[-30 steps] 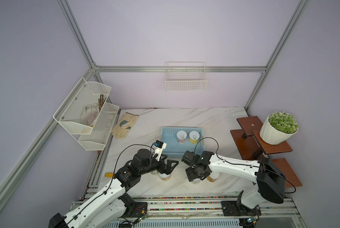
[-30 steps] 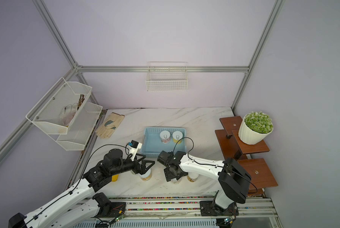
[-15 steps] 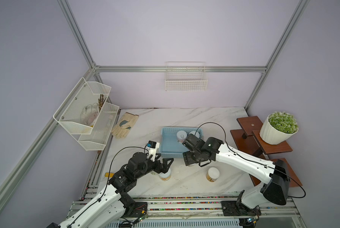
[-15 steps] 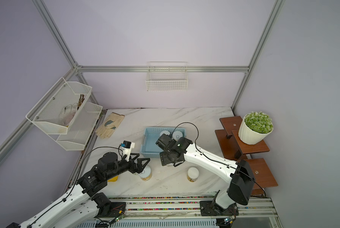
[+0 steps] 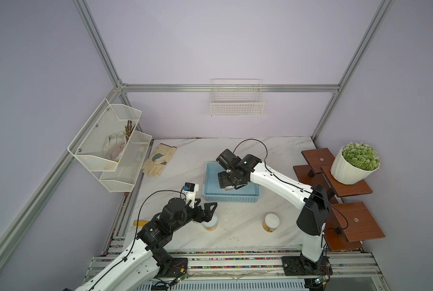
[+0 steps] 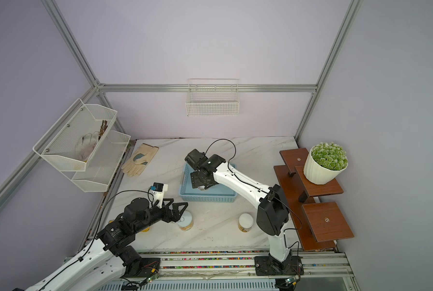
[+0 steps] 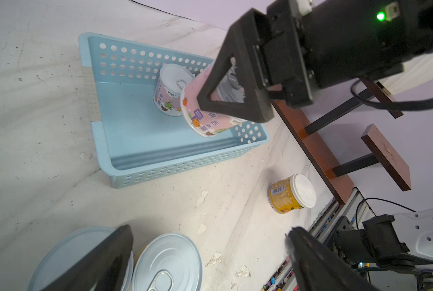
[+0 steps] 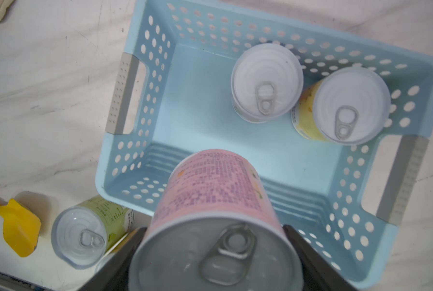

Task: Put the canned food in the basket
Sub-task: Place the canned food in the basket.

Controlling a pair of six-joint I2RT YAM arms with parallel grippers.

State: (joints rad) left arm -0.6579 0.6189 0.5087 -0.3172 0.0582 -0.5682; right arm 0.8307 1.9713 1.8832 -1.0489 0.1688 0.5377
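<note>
Lilac walls (image 5: 210, 37), marble tabletop (image 5: 238, 228), brown stepped shelves (image 5: 356, 223)

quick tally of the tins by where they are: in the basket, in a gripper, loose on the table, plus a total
in the basket: 2 tins
held over it in the right gripper: 1 pink tin
loose on the table: 3 tins
total: 6
</note>
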